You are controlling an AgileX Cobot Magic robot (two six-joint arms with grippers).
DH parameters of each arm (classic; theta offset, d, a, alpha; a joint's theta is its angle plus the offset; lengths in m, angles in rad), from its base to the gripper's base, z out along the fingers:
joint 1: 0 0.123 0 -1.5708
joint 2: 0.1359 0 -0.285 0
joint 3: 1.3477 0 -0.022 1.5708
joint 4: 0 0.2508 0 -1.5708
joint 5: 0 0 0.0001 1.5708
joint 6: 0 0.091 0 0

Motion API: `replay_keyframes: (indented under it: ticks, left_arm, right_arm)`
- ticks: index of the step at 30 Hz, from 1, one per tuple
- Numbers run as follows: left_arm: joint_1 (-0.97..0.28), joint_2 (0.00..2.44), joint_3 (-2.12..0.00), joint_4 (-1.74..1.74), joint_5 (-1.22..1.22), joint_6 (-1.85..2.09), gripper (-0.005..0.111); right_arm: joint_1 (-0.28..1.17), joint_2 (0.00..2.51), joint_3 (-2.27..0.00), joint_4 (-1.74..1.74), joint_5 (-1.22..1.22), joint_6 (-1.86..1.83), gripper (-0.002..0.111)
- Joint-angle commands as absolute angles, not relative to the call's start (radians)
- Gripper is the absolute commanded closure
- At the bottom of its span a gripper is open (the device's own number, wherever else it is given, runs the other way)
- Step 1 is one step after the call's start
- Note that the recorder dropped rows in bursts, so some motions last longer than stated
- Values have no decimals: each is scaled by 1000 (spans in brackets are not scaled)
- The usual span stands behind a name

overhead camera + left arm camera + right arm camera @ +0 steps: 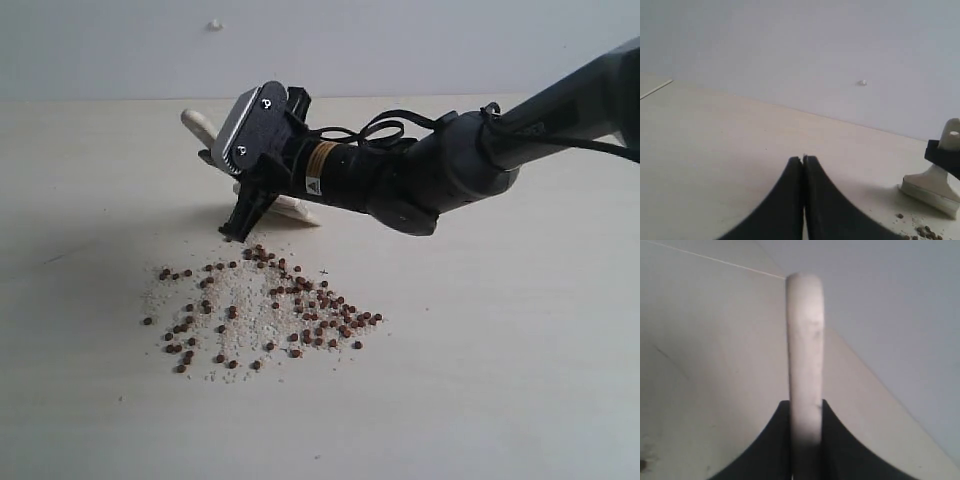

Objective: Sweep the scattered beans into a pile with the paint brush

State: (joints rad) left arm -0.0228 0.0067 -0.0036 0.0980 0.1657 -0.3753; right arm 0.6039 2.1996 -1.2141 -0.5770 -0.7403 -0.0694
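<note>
**A:** Where is the paint brush [296, 211] relative to the beans [320, 310]?

**B:** Just beyond them, at their far edge in the exterior view. Its pale bristle end sits low by the counter [500, 390], close to the farthest beans. The handle slants up and away from them.

**A:** What has hold of it?

**B:** The right tool [240, 228]. Its two black fingers are clamped on the handle, one on each flat side. The wrist view shows the rounded handle end standing out past them. The fingertips point nearly level, well above the counter and clear of the beans.

**A:** And the beans themselves?

**B:** They are spread in a loose, wide patch on the counter, mixed through fine whitish crumbs [250, 312]. They lie thicker on the side below the arm and thinner on the other. A few stragglers sit apart at the outer edge.

**A:** The left tool [803, 160]?

**B:** Its fingers are pressed together tip to tip. It stands well to one side of the beans. Only a few of them show at the edge of its wrist camera, with the brush head just behind them.
</note>
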Motion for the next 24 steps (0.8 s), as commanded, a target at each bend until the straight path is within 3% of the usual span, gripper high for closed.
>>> replay_keyframes:
  ticks: [1,11,24]
  left_arm:
    - [-29,0,0,94,163,-374,107]
    - [-29,0,0,94,163,-374,107]
    - [-29,0,0,94,163,-374,107]
  right_arm:
    - [605,2189,-1226,-757,-739,231,108]
    - [605,2138,-1226,-1175,-739,652,108]
    - [605,1975,-1226,-1064,-752,473,108]
